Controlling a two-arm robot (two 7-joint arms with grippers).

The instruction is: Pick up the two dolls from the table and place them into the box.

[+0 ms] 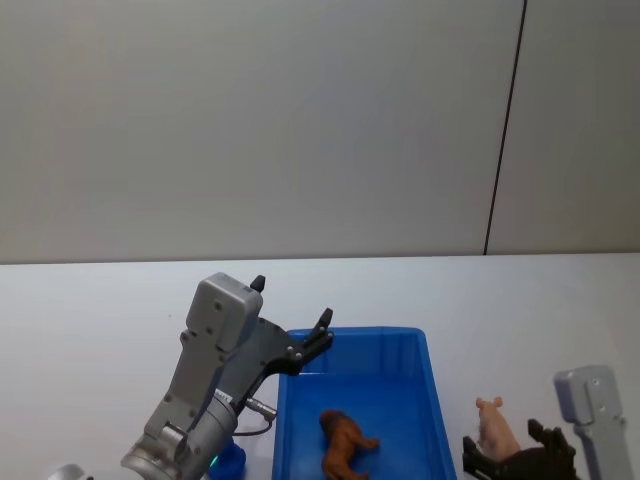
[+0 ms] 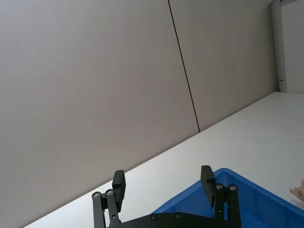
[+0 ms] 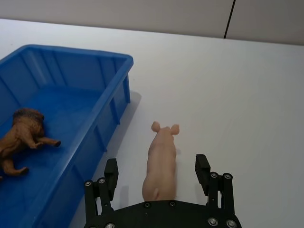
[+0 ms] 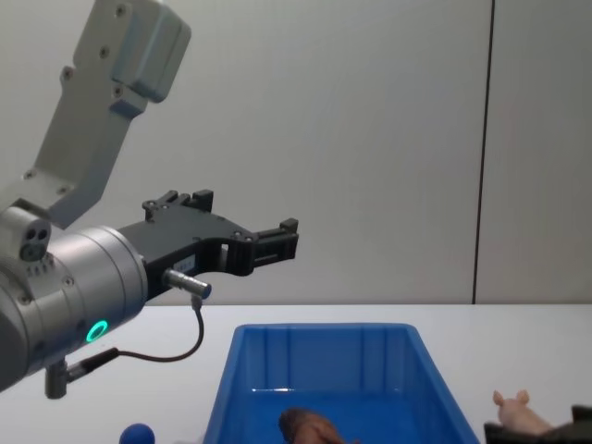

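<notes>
The reddish-brown doll [image 1: 342, 445] [image 3: 21, 135] lies inside the blue box [image 1: 355, 332] [image 3: 71, 50]. On the white table [image 1: 100, 300], just right of the box, stands the pale pink pig doll [image 1: 495, 428] [image 3: 161, 161] [image 4: 518, 416]. My right gripper [image 3: 156, 164] [image 1: 505, 445] is open and low over the pig, one finger on each side of its rear half, with a gap on both sides. My left gripper [image 1: 292, 302] [image 2: 162, 176] [image 4: 245, 217] is open and empty, raised above the box's left rim.
A small blue ball [image 4: 139, 433] [image 1: 228, 460] rests on the table left of the box, under my left arm. A grey wall with a dark vertical seam [image 1: 505, 130] stands behind the table. Bare tabletop lies beyond the box and to the right of the pig.
</notes>
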